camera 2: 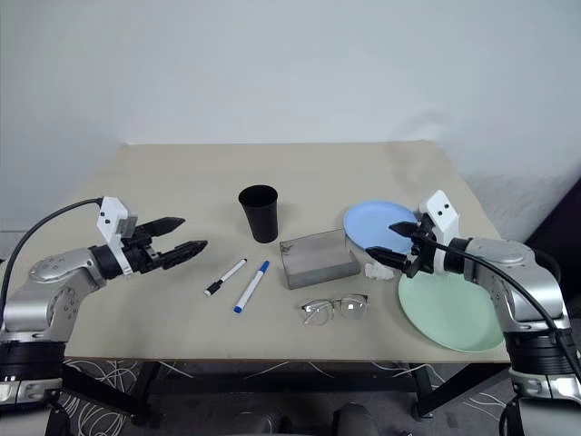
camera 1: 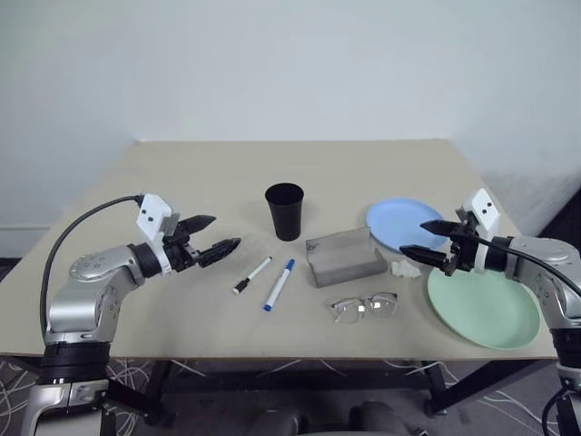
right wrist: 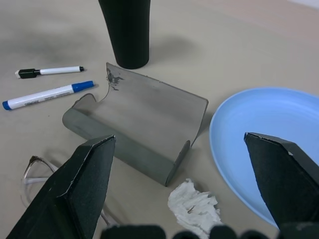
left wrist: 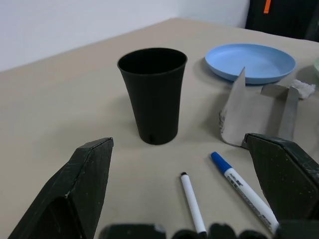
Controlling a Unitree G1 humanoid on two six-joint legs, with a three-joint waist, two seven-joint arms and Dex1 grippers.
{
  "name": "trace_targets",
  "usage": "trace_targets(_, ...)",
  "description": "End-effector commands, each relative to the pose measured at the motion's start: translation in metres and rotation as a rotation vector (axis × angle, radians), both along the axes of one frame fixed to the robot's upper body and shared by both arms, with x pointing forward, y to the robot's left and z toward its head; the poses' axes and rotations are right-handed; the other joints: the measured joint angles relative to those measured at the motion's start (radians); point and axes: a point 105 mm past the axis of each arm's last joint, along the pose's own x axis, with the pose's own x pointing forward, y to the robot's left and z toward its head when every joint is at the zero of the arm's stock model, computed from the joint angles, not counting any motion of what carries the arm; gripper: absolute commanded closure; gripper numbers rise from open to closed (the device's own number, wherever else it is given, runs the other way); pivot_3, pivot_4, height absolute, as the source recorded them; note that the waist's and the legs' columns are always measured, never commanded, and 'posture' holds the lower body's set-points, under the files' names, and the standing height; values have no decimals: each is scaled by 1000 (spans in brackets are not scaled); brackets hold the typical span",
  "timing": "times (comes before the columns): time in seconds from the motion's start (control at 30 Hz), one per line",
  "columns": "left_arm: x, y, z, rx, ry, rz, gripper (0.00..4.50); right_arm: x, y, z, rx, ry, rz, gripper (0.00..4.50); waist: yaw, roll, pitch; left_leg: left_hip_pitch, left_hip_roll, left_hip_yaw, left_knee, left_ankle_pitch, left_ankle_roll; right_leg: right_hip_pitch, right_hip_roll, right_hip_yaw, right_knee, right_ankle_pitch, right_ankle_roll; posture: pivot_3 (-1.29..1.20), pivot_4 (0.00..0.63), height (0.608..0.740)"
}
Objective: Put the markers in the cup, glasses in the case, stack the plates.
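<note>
- Markers lay side by side at lower centre of the left eye view: the black-capped marker [camera 1: 251, 274] and the blue-capped marker [camera 1: 279, 284], near each other but apart, flat on the table [camera 1: 182, 173].
- The cup [camera 1: 284, 211] stood upright just above them; a marker dropped against its rim could have tipped it, since it tapered to a narrow base.
- The left gripper [camera 1: 211, 240] hung released and empty, left of the markers; a flat, slim pen could have rolled or slipped from the fingers on closing.
- The glasses [camera 1: 364, 307] lay open below the case [camera 1: 345, 258], whose lid stood raised; thin temples could have bent or snagged on the case wall.
- The right gripper [camera 1: 423, 241] was released and empty over the blue plate [camera 1: 399, 222], just beside the small white lump [camera 1: 403, 269].
- The green plate [camera 1: 486, 309] sat at lower right, near the table edge; a pinch on its shallow rim could have pushed it off.
</note>
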Motion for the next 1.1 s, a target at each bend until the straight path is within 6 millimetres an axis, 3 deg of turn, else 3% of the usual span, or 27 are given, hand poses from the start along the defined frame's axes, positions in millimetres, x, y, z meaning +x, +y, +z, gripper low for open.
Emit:
trace_targets(0.03,0,-6,14,-13,-45,-19,3,1,1,16,2,-67,21,14,0,0,0,0,0,0,0,0,0,0,0,0,0,0,0,0,0,732)
trace_targets(0.63,4,-15,6,-13,-54,-32,3,5,-21,16,-35,-93,11,14,0,0,0,0,1,0,0,0,0,0,0,-1,-2,0,0,0,0,732)
trace_targets(0.87,-2,-15,9,22,-69,-74,3,16,-19,17,-67,-92,55,14,0,0,0,0,3,3,1,0,0,0,0,-1,-2,0,0,0,0,732)
trace_targets(1.1,-7,-19,0,27,-68,-84,3,16,-31,9,-85,-58,28,14,3,0,0,0,4,2,1,0,0,0,1,-3,-2,0,0,0,0,732)
